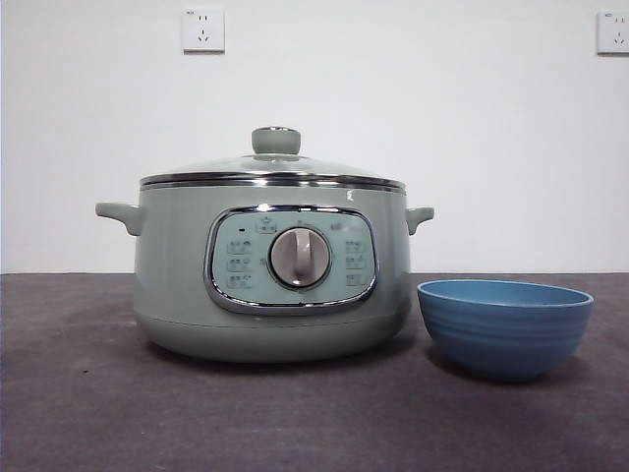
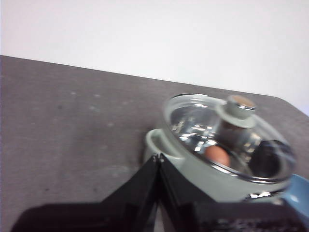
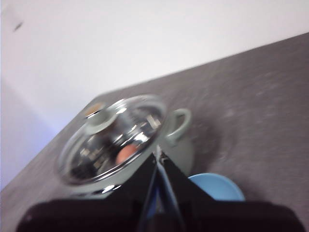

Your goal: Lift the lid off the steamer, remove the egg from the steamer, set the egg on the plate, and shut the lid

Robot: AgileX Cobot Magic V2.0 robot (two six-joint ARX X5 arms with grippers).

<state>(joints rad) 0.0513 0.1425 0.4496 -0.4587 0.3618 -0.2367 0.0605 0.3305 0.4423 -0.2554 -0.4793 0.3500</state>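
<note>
The sage-green steamer (image 1: 272,280) stands on the dark table with its glass lid (image 1: 272,169) closed on top, pale green knob up. Through the glass, a brown egg (image 2: 217,155) lies inside the pot, also showing as the egg (image 3: 126,153) in the right wrist view. The blue plate (image 1: 504,327), a small bowl, stands empty just right of the steamer. My left gripper (image 2: 158,156) is shut, hovering off the pot's handle side. My right gripper (image 3: 158,155) is shut too, in the air short of the steamer (image 3: 178,145) and plate (image 3: 217,187). Neither arm shows in the front view.
A white wall with two sockets (image 1: 202,29) stands behind the table. Bare dark tabletop (image 1: 69,393) stretches left of the steamer and in front of it.
</note>
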